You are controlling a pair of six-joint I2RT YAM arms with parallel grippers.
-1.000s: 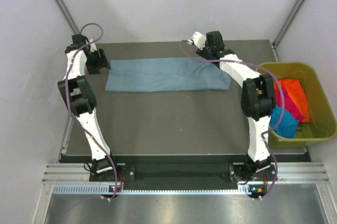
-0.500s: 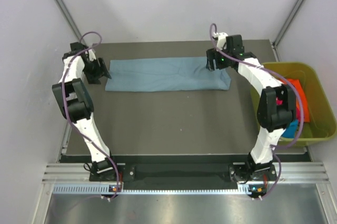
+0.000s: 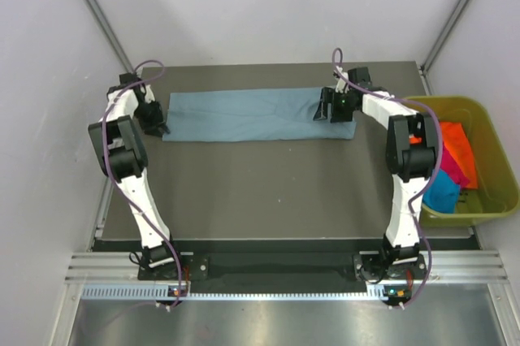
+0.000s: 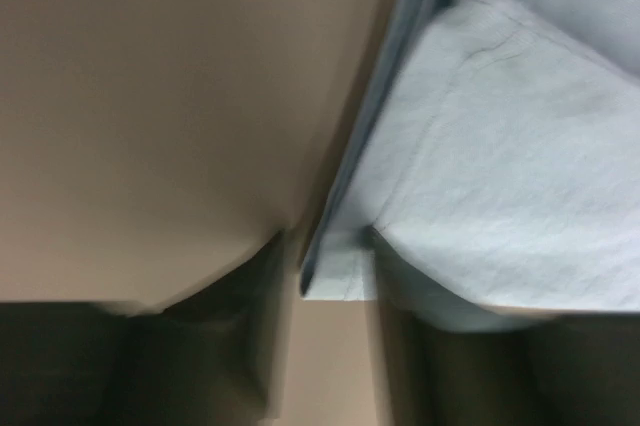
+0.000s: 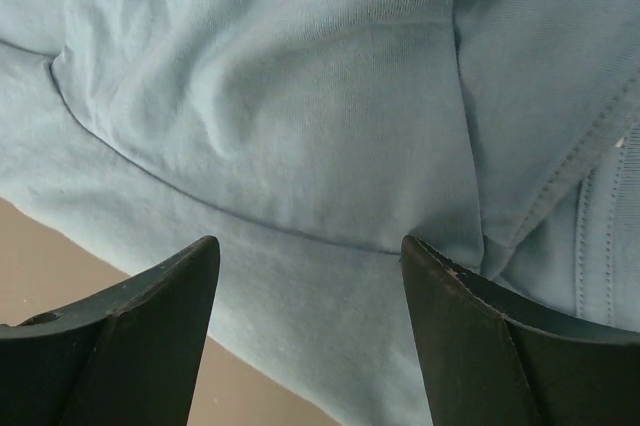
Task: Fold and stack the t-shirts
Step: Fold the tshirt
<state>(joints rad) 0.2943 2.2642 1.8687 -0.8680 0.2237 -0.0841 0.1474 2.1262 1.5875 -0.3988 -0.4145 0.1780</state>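
Grey-blue t-shirt lies folded long at the table's 12 o'clock side. Left gripper is at its 9 o'clock corner, fingers a little apart around that corner. Right gripper is over its 3 o'clock end, fingers wide.

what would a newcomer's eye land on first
A grey-blue t-shirt folded into a long strip lies across the far side of the table, with the left gripper at its left end and the right gripper over its right end. At the right, a yellow-green bin holds an orange tee, a magenta tee and a turquoise tee.
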